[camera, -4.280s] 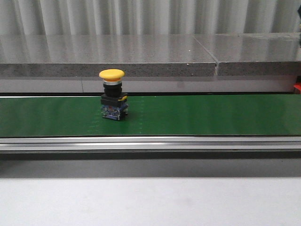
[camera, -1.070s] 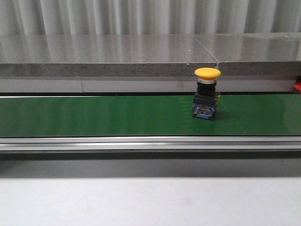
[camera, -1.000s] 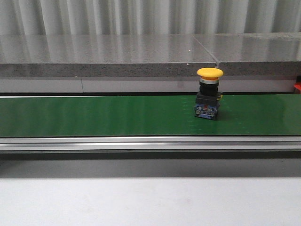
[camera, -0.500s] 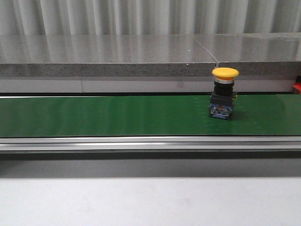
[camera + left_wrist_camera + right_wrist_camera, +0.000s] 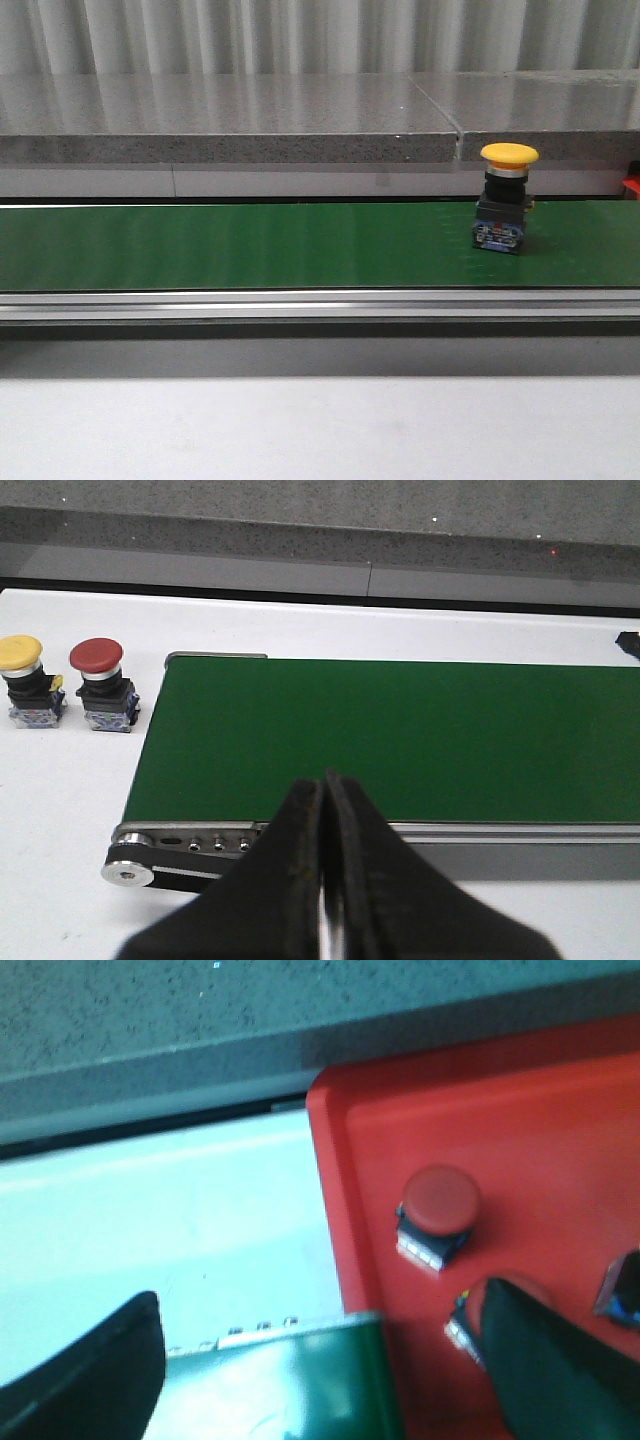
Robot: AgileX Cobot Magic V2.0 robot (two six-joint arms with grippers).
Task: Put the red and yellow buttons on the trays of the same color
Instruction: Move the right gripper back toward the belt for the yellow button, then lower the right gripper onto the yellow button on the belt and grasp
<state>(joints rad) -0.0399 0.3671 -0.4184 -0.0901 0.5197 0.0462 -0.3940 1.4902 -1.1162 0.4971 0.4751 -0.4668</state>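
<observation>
Yellow button [image 5: 506, 200] stands near the green belt [image 5: 250, 245]'s right end; left jaws closed, right jaws spread wide.

Left gripper [image 5: 325, 880]: fingers pressed together, nothing between them. Right gripper [image 5: 320, 1380]: fingers spread wide, at 8 and 4 o'clock in its wrist view, empty.

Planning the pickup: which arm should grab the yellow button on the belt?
Right, probably. The yellow button rides near the belt's right end, where the right fingers hang open; the left fingers are shut at the other end.
</observation>
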